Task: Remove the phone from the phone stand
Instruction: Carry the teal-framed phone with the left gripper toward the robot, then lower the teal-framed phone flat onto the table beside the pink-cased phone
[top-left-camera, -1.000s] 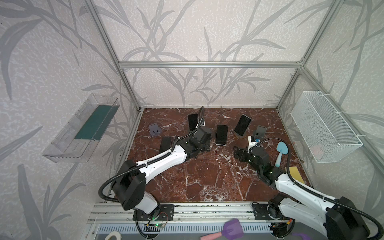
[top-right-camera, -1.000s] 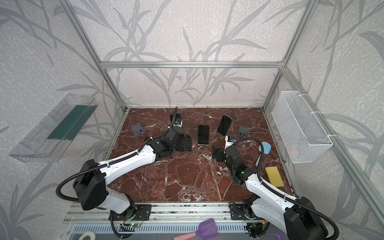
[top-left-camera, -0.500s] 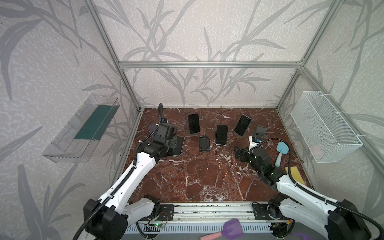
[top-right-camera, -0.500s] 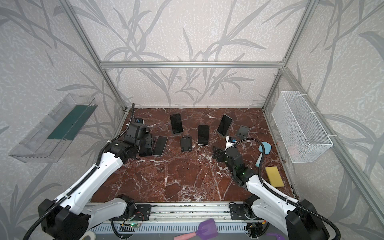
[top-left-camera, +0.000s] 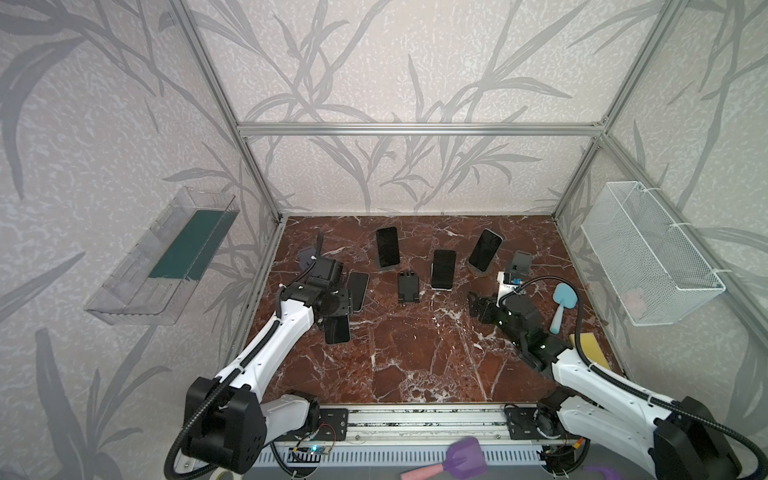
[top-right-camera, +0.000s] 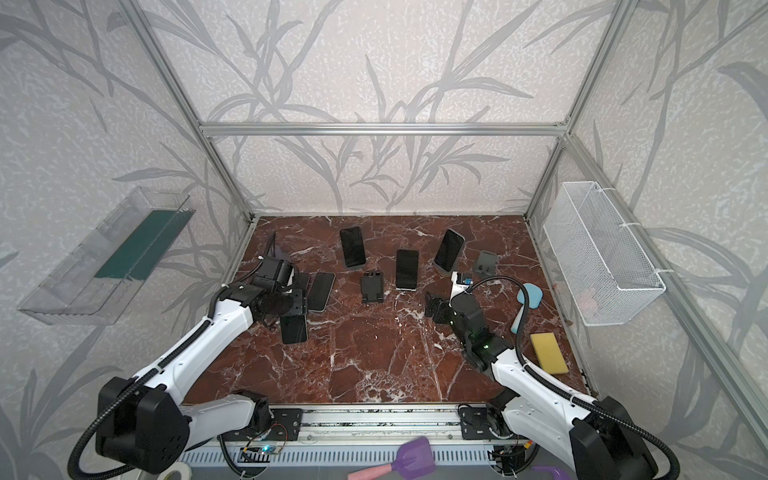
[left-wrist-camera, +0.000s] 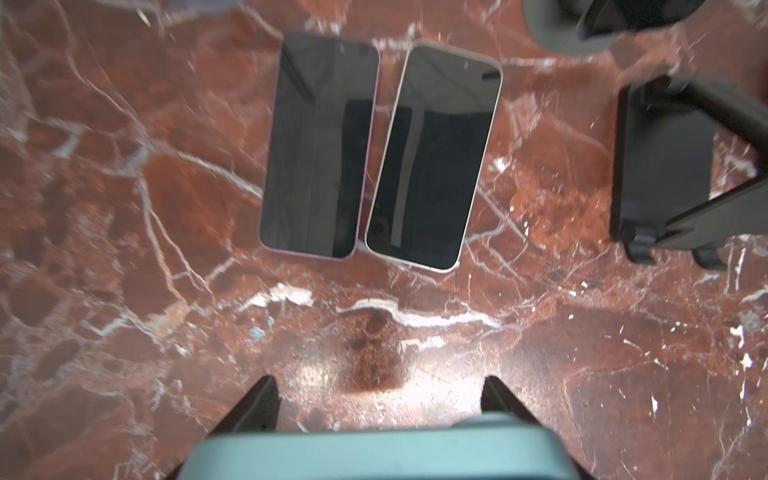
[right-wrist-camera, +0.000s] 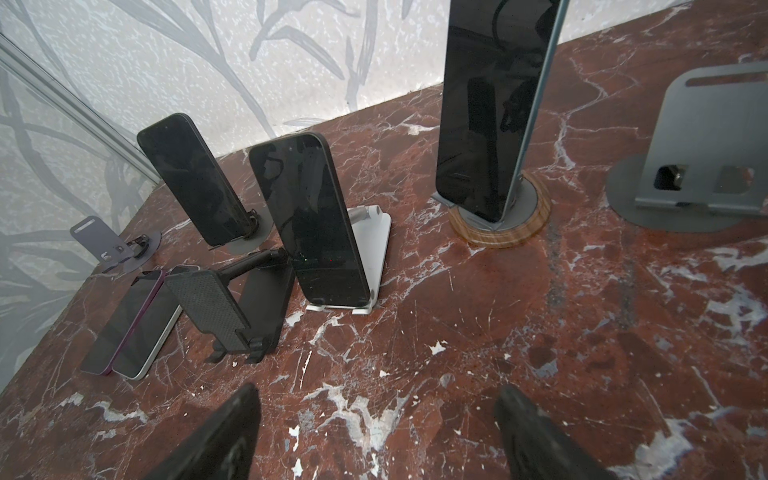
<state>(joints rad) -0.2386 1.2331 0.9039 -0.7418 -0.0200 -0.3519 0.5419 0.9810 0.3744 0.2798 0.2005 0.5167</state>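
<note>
— Where is the phone?

— In the left end effector (left-wrist-camera: 379, 386). Its fingers are partly closed on the side edges of the teal-backed phone (left-wrist-camera: 380, 453). In both top views the phone hangs below the wrist, dark face toward the camera, over the left part of the tabletop (top-left-camera: 415, 357). It is off every stand. I cannot tell whether its lower edge touches the marble.

— What lies near it?

— In the left wrist view there are two phones lying flat, screens up, side by side and almost touching. One is a purple-edged phone (left-wrist-camera: 318, 145), the other a silver-edged phone (left-wrist-camera: 434, 156). Just beside them is the black stand (left-wrist-camera: 660, 166), with its cradle bare.

— And the other arm?

— The right end effector (right-wrist-camera: 377, 390) hovers low on the right. Its fingers are spread wide with only marble between them, and it grips nothing.

— What does it face?

— It faces three phones leaning on stands. The centre phone (right-wrist-camera: 307, 216) is on a white stand (right-wrist-camera: 374, 249). The right-hand phone (right-wrist-camera: 486, 104) is on a wood-rimmed stand (right-wrist-camera: 536, 224). The rear phone (right-wrist-camera: 191, 178) is on a grey disc stand (right-wrist-camera: 245, 245). A bare grey stand (right-wrist-camera: 685, 166) sits near the wood-rimmed one, and a small grey stand (right-wrist-camera: 112, 245) is in the far left corner.

— Anything else?

— A light-blue spatula (top-right-camera: 530, 297) and a yellow sponge (top-right-camera: 548, 353) lie by the right edge, well apart from the phones.
</note>
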